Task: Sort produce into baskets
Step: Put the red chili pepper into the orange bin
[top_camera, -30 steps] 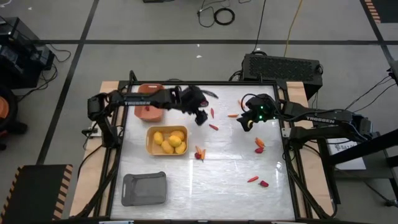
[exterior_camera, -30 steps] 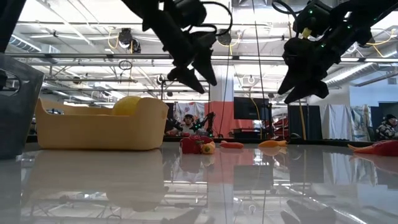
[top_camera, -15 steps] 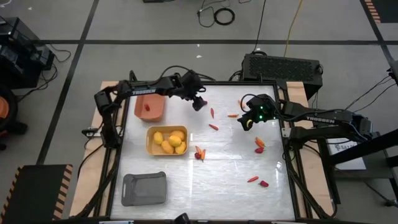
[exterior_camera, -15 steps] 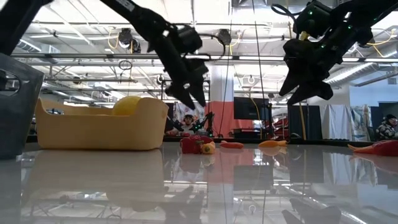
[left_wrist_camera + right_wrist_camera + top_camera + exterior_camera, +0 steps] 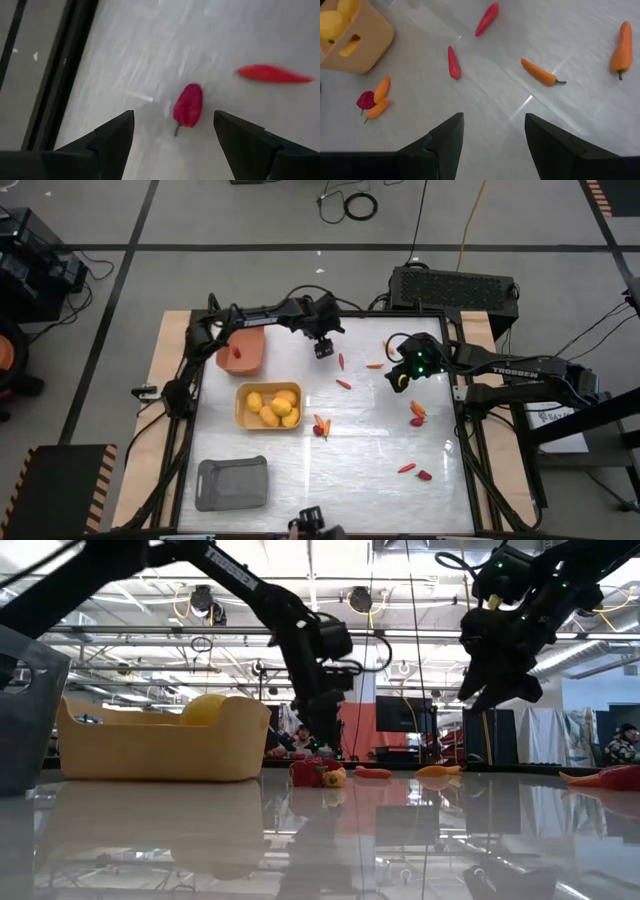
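Observation:
My left gripper [image 5: 323,350] is open and empty, low over the table near its far edge. A small red pepper [image 5: 189,105] lies on the table just ahead, between the lines of its fingers, and is hidden by the gripper in the high view [image 5: 340,362]. My right gripper [image 5: 400,378] is open and empty, above the table's far right part. A salmon basket [image 5: 250,358] holds one red piece [image 5: 236,352]. A yellow basket [image 5: 243,410] holds several yellow fruits [image 5: 270,407]. A grey basket [image 5: 232,482] stands at the near left.
Loose pieces lie on the table: a red stick [image 5: 343,384], an orange stick [image 5: 374,365], a red and orange cluster [image 5: 320,426], pieces at the right [image 5: 417,412] and near right [image 5: 410,470]. The table's dark frame [image 5: 60,75] runs close beside the left gripper.
My left gripper has moved from beside the yellow basket toward the table's far edge and gone down close to the table by the small red pepper. Its arm has swung partly off the salmon basket, which now shows more.

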Controlling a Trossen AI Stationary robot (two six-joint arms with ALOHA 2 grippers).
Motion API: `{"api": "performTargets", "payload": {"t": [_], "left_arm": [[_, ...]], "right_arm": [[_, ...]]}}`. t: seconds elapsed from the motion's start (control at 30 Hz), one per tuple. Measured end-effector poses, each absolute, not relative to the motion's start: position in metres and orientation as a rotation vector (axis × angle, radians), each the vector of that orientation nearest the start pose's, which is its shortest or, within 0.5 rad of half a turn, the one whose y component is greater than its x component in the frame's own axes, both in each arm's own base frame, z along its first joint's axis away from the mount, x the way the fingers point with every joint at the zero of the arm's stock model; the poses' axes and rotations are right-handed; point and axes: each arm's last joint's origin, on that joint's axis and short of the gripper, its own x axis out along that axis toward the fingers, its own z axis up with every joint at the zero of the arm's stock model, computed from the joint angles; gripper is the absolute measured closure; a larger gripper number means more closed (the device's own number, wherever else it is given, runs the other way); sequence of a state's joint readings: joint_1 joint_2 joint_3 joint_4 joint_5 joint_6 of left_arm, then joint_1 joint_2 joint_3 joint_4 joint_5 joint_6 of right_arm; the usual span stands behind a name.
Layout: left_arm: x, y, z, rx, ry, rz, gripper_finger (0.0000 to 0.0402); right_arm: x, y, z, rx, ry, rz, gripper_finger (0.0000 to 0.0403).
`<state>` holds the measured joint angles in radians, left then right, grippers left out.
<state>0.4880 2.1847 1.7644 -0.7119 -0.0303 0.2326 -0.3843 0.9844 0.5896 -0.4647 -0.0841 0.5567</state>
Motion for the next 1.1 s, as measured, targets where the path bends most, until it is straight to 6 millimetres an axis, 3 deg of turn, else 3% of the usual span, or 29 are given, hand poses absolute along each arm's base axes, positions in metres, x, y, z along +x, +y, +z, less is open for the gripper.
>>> {"api": "performTargets", "payload": {"t": [0.2,0.67,1.1], "left_arm": [[0.414,0.227,0.176,-0.043,1.235,0.262,0.0121],[0.419,0.226,0.155,-0.09,1.272,0.192,0.0125],[0.419,0.226,0.148,-0.107,1.289,0.19,0.0225]], "right_arm": [[0.171,-0.067,0.209,0.696,0.783,-0.507,0.02],[0.172,-0.067,0.21,0.657,0.786,-0.489,0.02],[0.172,-0.067,0.21,0.658,0.786,-0.489,0.02]]}}
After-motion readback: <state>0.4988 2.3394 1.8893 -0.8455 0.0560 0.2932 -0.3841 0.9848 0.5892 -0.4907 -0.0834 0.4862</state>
